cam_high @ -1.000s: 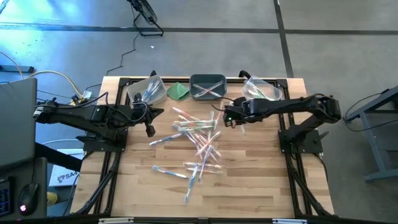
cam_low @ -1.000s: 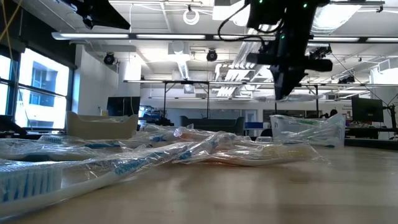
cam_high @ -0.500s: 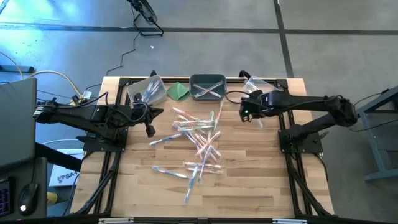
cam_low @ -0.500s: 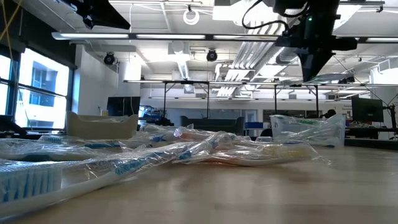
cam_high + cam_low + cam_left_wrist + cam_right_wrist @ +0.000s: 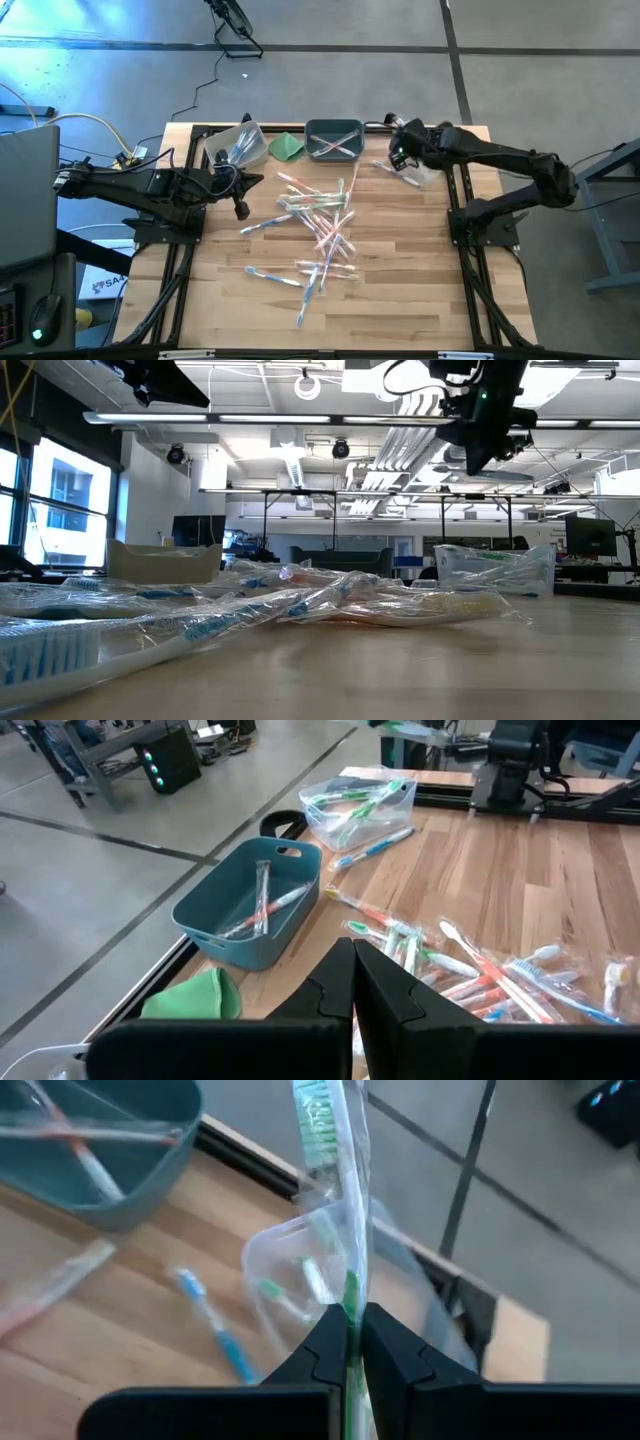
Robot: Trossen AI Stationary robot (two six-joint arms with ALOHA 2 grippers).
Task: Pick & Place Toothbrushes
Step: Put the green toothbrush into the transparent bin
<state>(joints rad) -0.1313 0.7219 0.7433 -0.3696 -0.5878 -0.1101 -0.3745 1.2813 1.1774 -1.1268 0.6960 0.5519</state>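
From above, we see the toothbrushes scattered in a loose heap across the middle of the wooden tabletop. Along the far edge stand a clear bin near the far left corner, a folded green cloth, a blue-grey bin holding a few brushes, and a second clear bin near the far right corner. The right gripper hangs over that second clear bin. The left gripper waits above the left side of the tabletop, fingers pressed together on nothing.

At table height, we see wrapped toothbrushes lying across the board, the clear bin standing at the right, and the right gripper high above it.

From the left wrist, we see the left gripper closed and empty, the blue-grey bin with brushes inside, the green cloth and the far clear bin.

From the right wrist, we see the right gripper clamped on a wrapped green toothbrush, held over the clear bin; a blue toothbrush lies on the board just beside that bin.
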